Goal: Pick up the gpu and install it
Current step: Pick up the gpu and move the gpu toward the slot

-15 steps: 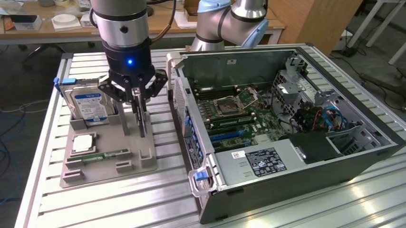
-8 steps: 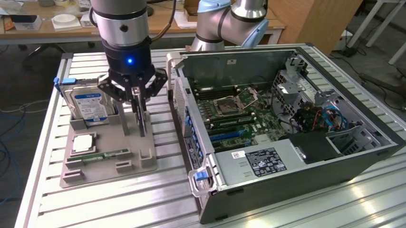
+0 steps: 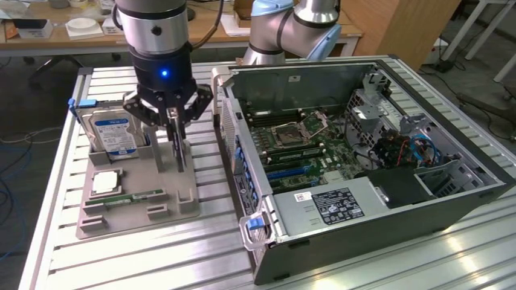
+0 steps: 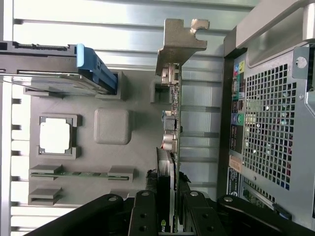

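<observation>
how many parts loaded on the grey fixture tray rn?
3: hard drive upright at the back, CPU in front of it, memory stick frontmost; gpu lifted off the tray, hand closed on it.

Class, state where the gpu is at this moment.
The gpu hangs just above the grey tray on the exterior view's left, between the hard drive and the open computer case, under the gripper.

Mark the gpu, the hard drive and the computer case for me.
gpu [image 4: 174, 123]: wrist view, midway along its thin edge.
hard drive [image 3: 113, 136]: exterior view, on its blue-white label.
computer case [image 3: 387, 235]: exterior view, on its dark outer wall.
</observation>
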You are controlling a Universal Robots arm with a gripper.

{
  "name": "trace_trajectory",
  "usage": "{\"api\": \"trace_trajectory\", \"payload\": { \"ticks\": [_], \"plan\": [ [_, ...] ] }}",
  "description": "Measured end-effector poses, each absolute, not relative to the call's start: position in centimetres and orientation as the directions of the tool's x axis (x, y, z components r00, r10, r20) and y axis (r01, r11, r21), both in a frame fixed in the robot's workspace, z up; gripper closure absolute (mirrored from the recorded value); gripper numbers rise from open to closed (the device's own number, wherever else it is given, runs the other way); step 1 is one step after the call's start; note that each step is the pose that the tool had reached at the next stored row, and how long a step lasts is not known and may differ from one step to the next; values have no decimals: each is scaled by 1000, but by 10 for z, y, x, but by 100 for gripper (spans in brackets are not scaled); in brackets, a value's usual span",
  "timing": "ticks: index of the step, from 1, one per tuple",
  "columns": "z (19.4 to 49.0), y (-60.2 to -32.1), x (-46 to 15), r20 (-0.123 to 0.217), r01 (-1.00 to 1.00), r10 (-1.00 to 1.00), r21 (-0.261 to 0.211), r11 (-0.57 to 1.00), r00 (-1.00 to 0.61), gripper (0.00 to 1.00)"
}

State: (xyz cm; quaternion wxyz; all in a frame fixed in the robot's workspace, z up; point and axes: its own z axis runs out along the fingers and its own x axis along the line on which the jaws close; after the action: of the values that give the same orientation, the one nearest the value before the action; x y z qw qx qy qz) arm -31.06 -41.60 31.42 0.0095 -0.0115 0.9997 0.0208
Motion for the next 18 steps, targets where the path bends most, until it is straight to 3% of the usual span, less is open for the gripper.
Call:
{"api": "trace_trajectory", "payload": {
  "ticks": [18],
  "plan": [
    [327, -416, -311, -20, -27, -27, 41, 999, -999, 74]
  ]
}}
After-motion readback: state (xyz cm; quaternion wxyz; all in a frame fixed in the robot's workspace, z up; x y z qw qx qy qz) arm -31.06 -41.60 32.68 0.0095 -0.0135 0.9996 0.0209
